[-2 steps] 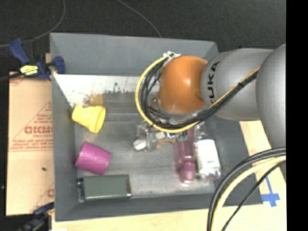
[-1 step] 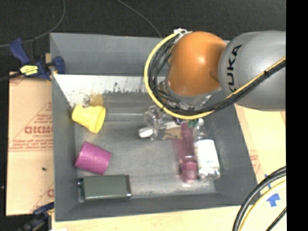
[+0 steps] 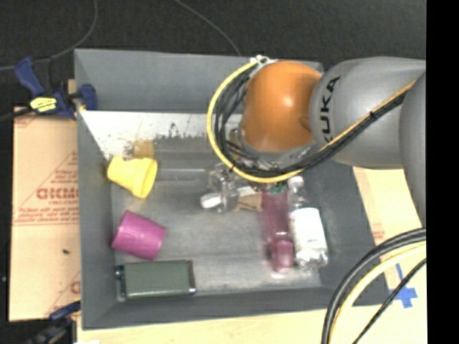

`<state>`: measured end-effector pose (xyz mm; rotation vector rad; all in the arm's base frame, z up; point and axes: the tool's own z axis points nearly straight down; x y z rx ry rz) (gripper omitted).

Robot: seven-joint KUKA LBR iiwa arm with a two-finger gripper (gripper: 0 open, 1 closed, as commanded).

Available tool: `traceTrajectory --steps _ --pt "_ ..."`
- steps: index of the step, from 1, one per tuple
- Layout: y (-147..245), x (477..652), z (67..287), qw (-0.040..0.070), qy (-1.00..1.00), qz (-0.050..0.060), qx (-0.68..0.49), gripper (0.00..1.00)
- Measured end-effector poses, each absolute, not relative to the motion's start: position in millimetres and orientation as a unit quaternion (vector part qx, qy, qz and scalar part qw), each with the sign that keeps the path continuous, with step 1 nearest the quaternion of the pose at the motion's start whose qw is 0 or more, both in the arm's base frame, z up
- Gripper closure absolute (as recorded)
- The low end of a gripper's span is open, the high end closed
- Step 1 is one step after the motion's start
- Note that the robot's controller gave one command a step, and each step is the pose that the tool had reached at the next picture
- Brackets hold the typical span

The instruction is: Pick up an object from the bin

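Note:
My gripper (image 3: 224, 190) reaches down into the middle of the bin, just below the orange dome on the wrist. Its metal fingers hang over bare bin floor, and a small tan piece (image 3: 250, 203) lies right beside them. To their right lies a pink translucent bottle (image 3: 275, 228), lengthwise, with a white bottle (image 3: 310, 235) next to it. I see nothing between the fingers.
A yellow cup (image 3: 133, 174) lies on its side at the left, with a magenta cup (image 3: 138, 234) below it. A dark grey flat box (image 3: 156, 279) rests along the front wall. The arm and its cables cover the bin's upper right.

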<state>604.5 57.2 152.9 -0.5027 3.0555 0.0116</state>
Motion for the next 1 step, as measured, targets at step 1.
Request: traceTrajectory --steps 1 --pt "59.1 606.6 124.7 0.017 0.986 0.004 -0.166 1.0"
